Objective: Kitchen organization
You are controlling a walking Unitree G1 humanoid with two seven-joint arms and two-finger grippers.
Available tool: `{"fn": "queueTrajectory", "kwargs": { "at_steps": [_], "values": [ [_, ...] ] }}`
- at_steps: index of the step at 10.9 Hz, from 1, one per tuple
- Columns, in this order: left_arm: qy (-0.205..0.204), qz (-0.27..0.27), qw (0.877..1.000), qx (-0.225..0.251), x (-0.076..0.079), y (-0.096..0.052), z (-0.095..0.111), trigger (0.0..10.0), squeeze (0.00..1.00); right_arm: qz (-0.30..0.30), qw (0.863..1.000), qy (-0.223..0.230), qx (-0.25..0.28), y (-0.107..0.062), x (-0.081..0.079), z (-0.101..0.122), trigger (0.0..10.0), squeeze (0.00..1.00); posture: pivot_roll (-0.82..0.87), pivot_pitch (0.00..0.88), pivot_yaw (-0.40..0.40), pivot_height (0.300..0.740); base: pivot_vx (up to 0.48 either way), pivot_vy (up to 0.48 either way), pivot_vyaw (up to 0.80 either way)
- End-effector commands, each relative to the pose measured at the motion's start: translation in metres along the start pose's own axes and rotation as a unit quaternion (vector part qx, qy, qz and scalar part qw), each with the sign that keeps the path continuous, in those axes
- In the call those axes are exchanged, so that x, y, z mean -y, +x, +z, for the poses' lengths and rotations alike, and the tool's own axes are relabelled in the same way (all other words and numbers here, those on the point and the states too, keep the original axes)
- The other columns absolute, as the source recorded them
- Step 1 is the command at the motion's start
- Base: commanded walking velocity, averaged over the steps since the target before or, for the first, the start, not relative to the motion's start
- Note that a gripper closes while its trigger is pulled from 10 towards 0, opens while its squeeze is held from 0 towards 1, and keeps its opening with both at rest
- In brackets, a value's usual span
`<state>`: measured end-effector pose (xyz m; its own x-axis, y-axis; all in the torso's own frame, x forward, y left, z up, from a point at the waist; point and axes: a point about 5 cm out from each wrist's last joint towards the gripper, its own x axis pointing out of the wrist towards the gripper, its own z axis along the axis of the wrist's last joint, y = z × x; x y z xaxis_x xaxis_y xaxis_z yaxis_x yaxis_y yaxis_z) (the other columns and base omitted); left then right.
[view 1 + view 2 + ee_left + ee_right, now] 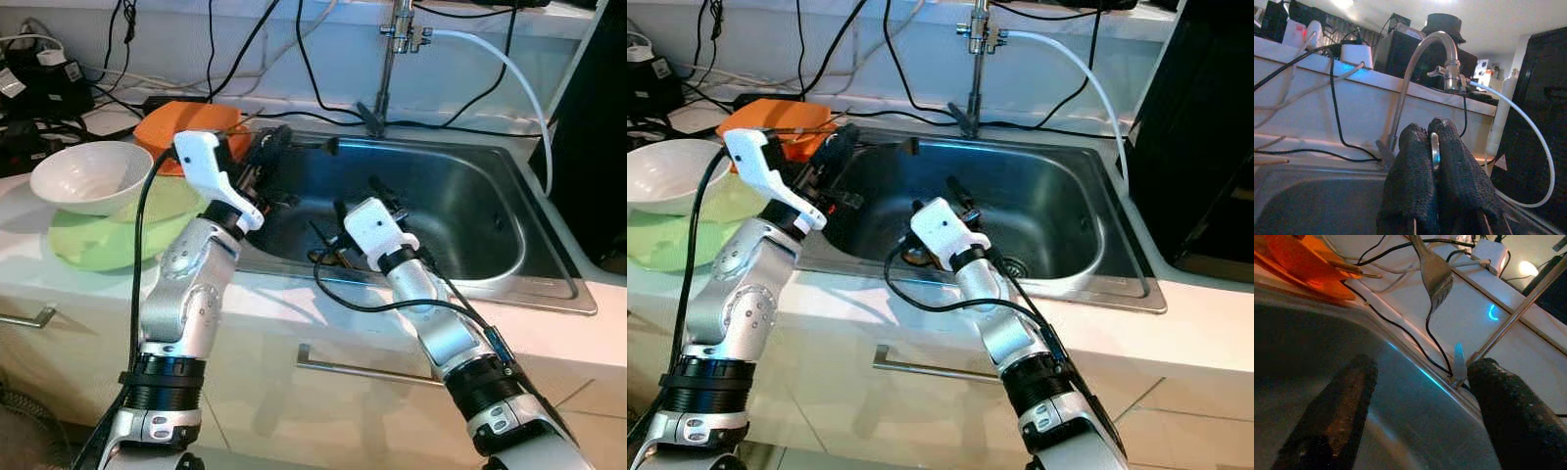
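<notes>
1. Nearest the head camera are the two silver arms, both reaching over the counter edge and the steel sink.
2. Left gripper has its fingers pressed together on a thin piece of metal; the right wrist view shows a fork hanging tines-down above the sink's rear rim, so the judgement is that the left gripper holds the fork by its handle.
3. Right gripper sits low over the basin with its fingers spread wide and nothing between them.
4. Step in hand, as judged: carry the fork out of the sink to a resting place on the counter. Doing it well means keeping the pinch firm, lifting clear of the rim before swinging left, and keeping the tines away from the cables.
5. Around it: an orange board with chopsticks lies just beside the sink's left rear corner; a white bowl rests on a green plate further left.
6. In the way: black cables draped along the rear ledge, the tap and its white hose.
</notes>
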<state>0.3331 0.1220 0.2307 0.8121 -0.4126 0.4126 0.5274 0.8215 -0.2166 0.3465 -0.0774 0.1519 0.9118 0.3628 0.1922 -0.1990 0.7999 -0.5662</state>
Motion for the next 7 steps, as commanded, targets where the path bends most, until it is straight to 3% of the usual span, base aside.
{"fn": "queueTrajectory", "kwargs": {
  "at_steps": [1, 7],
  "values": [
    [-0.002, -0.003, 1.000, 0.000, 0.0000, -0.0001, 0.0008, 10.0, 0.00, -0.001, 1.000, -0.006, 0.008, 0.0027, 0.0015, 0.0031, 10.0, 1.00, 0.21, 0.000, 0.017, 0.740, 0.000, 0.000, 0.00],
    [-0.002, -0.003, 1.000, 0.000, 0.0000, -0.0001, 0.0008, 10.0, 0.00, -0.001, 1.000, -0.006, 0.008, 0.0027, 0.0015, 0.0031, 10.0, 1.00, 0.21, 0.000, 0.017, 0.740, 0.000, 0.000, 0.00]
  ]
}}
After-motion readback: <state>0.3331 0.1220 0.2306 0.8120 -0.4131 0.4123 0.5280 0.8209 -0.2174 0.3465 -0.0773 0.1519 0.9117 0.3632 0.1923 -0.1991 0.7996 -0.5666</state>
